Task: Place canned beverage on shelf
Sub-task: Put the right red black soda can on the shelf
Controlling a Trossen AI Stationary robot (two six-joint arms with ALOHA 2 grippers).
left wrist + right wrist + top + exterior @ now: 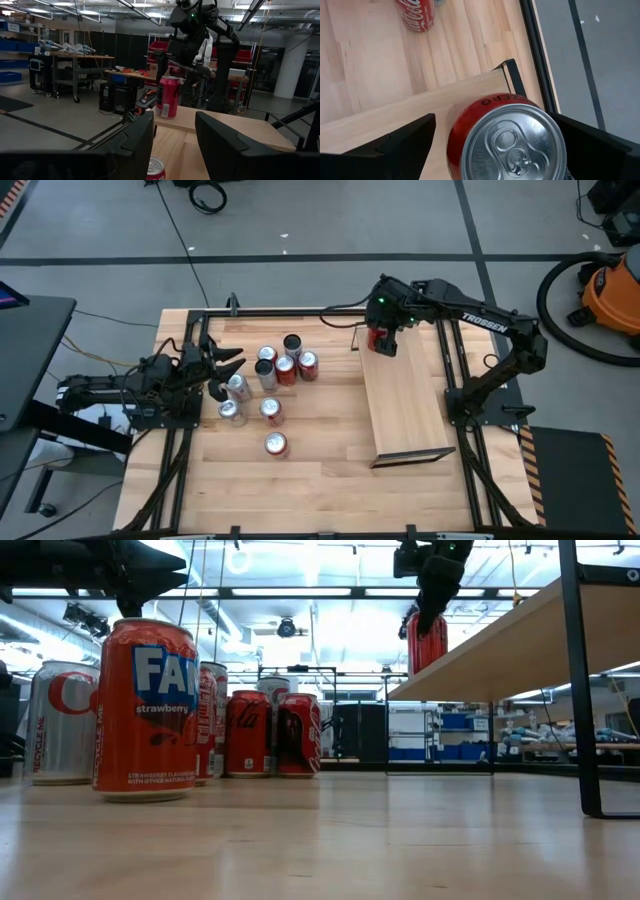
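Observation:
A red can [383, 340] stands upright on its base at the far end of the shelf [408, 400], a light-wood board. The can also shows in the low view [427, 640], the left wrist view [168, 97] and the right wrist view [510, 145]. My right gripper [385, 328] is open just above the can. Its fingers [410, 140] stand to either side of the can's top without touching it. My left gripper [228, 370] is open and empty at the left edge of a group of several cans [280, 370] standing on the tabletop.
In the low view the shelf [520, 640] is raised above the tabletop on dark legs [575, 680]. A Fanta can [145, 710] and Coke cans [270, 735] stand near the left side. Black rails [460, 430] border the table. An orange vacuum [610, 295] sits on the floor at right.

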